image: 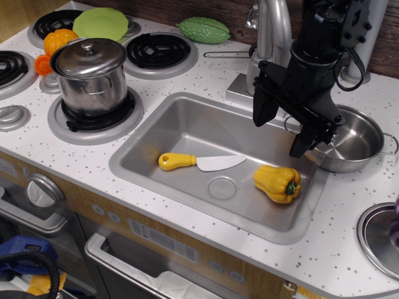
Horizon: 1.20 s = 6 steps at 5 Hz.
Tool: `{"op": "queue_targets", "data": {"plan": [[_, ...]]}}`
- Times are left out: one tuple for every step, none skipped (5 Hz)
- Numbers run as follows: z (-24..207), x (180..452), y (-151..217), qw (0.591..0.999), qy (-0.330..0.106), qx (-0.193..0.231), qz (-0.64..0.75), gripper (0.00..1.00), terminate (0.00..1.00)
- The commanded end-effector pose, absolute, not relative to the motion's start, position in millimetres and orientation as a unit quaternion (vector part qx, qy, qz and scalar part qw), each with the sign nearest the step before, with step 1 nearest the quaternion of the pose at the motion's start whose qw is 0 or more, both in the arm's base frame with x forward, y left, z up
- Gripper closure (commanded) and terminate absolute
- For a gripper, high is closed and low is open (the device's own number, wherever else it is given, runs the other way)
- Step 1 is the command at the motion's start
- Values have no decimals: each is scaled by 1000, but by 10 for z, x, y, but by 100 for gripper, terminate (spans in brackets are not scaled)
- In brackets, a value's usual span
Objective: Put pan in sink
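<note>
The pan (pixel 355 140), a shallow shiny steel bowl with wire loop handles, sits on the white counter at the right rim of the sink (pixel 187 128), its left edge partly hidden by my arm. My black gripper (pixel 282 131) hangs open and empty above the sink's back right part. Its right finger (pixel 300 144) is next to the pan's left rim; I cannot tell if it touches. Its left finger (pixel 262 112) is over the basin.
In the sink lie a yellow-handled knife (pixel 196 162) and a yellow bell pepper (pixel 277 183), next to the drain circle (pixel 222 187). The faucet (pixel 272 34) stands behind my gripper. A lidded steel pot (pixel 92 75) sits on the front right burner. A green gourd (pixel 204 29) lies at the back.
</note>
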<state>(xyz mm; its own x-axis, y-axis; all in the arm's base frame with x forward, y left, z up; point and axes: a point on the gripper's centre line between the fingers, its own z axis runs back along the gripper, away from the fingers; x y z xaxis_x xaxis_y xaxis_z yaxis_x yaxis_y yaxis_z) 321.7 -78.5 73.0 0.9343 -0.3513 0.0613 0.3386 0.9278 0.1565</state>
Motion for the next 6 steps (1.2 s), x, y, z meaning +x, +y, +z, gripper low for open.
{"op": "queue_targets", "data": {"plan": [[730,3217,-785,981,-44,72,-176,0,0],[757,3361,-901,990,-61,89,-88,0,0],[748,3443,-1006,989,-107,94,-30,0,0],[752,3505,-1081,983,-145,98,58,0,0],[689,3591,-1049,971,-177,106,124,0,0],[638,3690,-941,968,-198,76,134,0,0]]}}
